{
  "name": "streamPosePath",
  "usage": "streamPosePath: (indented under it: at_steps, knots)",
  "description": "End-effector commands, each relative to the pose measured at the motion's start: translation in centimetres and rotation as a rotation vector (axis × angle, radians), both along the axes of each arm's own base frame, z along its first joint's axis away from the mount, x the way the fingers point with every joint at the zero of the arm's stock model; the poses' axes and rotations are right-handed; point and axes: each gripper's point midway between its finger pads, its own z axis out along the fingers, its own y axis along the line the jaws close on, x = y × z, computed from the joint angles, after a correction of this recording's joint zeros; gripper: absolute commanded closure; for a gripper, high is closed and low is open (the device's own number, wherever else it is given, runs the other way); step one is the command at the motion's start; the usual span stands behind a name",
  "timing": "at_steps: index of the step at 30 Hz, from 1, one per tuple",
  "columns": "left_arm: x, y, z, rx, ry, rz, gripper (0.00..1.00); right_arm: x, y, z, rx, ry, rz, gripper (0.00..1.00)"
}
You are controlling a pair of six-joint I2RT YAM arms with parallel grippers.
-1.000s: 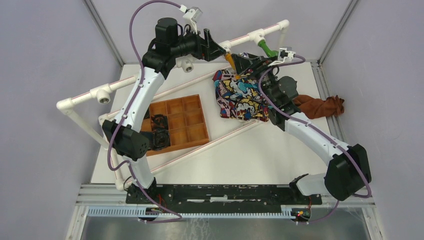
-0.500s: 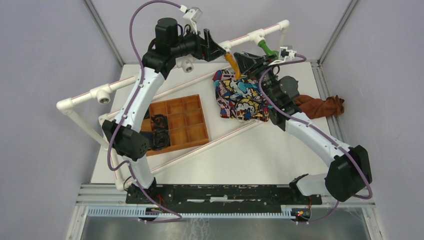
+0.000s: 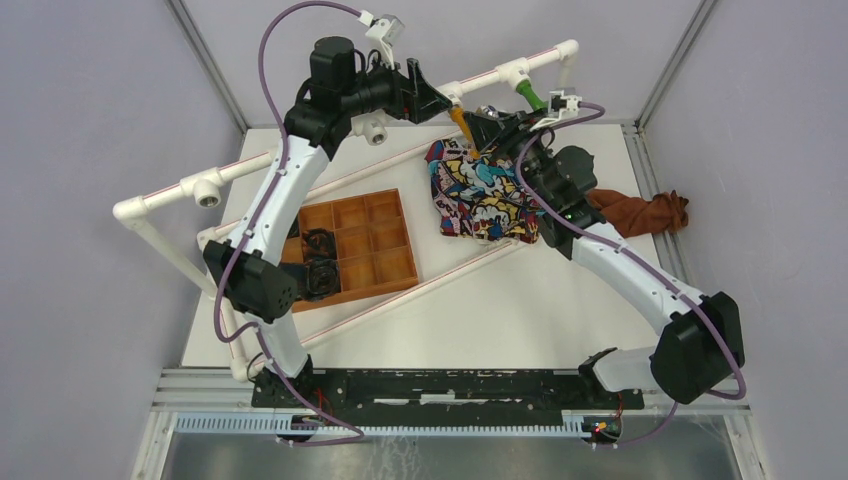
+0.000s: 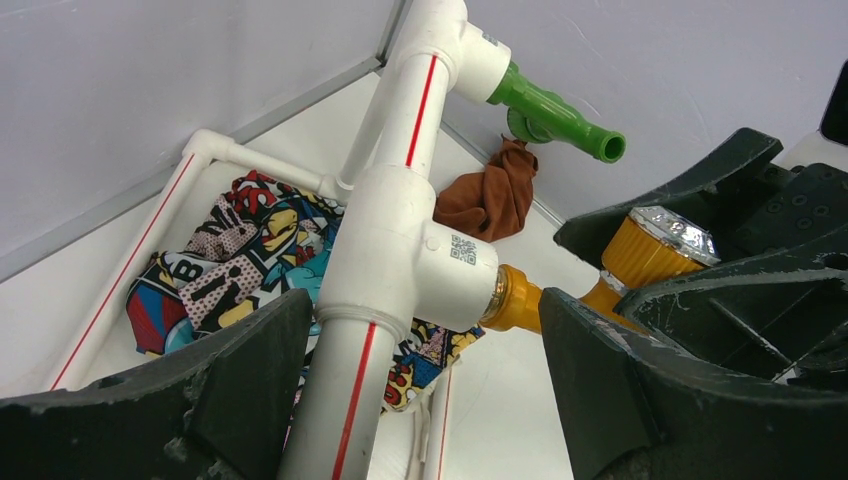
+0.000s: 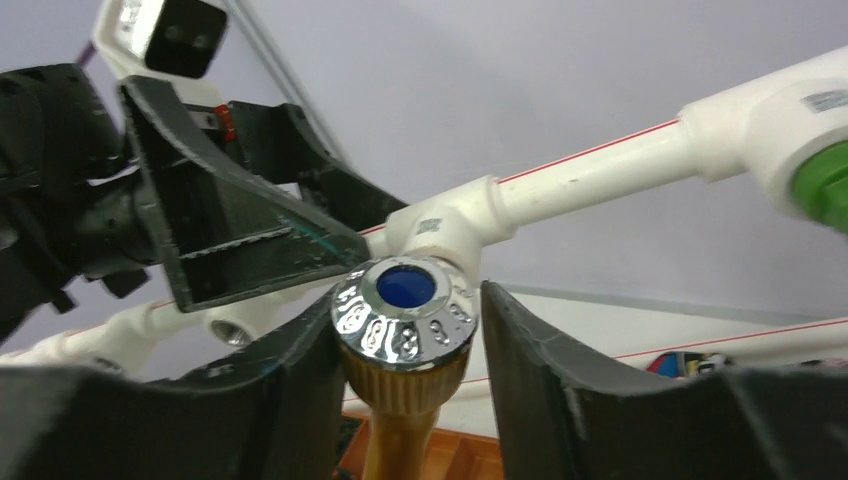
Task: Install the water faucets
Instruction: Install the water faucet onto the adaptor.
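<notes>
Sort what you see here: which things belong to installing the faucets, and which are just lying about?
Job: orange-yellow faucet, green faucet, white pipe frame.
Lying about: comic-print cloth, brown cloth, orange compartment tray.

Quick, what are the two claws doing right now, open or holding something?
Left gripper: open, fingers either side of the white pipe fitting.
Right gripper: closing on the orange faucet, at its knob.

The orange-yellow faucet [image 4: 515, 298] sticks out of a white T-fitting [image 4: 400, 260] on the raised pipe, at twelve o'clock over the desk [image 3: 500, 300]. Its chrome knob has a blue centre. The green faucet [image 4: 550, 105] juts from the T-fitting next to the pipe's end elbow [image 4: 455, 45], toward one o'clock.
</notes>
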Motion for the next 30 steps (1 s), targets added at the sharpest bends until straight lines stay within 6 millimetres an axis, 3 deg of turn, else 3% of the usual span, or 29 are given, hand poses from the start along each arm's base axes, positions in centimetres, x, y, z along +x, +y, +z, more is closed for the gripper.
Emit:
streamPosePath:
  at_steps: [1, 3, 4, 6, 12, 15, 17, 21, 30]
  knots:
    - [-2.4, 0.1, -6.0, 0.069, 0.267, -0.047, 0.1, -0.3, -0.4, 1.7, 0.066, -0.038, 0.003, 0.54]
    - [-2.4, 0.1, -6.1, 0.07, 0.267, -0.046, 0.1, -0.2, -0.3, 1.7, 0.078, -0.032, 0.003, 0.62]
    - [-2.4, 0.1, -6.1, 0.072, 0.267, -0.045, 0.1, 0.0, -0.2, 1.6, 0.079, -0.025, 0.005, 0.61]
    - [-2.4, 0.2, -6.1, 0.075, 0.266, -0.042, 0.1, 0.1, 0.1, 1.6, 0.071, -0.02, 0.018, 0.5]
    - [-2.4, 0.1, -6.2, 0.076, 0.269, -0.042, 0.1, 0.2, 0.6, 0.5, 0.024, 0.007, 0.034, 0.31]
    - [-2.3, 0.1, -6.3, 0.075, 0.273, -0.044, 0.1, 0.0, 0.3, 0.3, 0.017, 0.011, 0.02, 0.27]
    - [-2.3, 0.1, -6.2, 0.073, 0.271, -0.043, 0.1, 0.0, 0.0, 0.4, 0.013, 0.007, 0.009, 0.3]
    - [-2.3, 0.1, -6.1, 0.072, 0.267, -0.038, 0.1, 0.0, 0.3, 0.5, 0.014, 0.01, 0.023, 0.5]
    - [-2.3, 0.1, -5.9, 0.07, 0.261, -0.038, 0.1, 0.1, 1.4, 0.3, 0.05, 0.05, 0.079, 0.66]
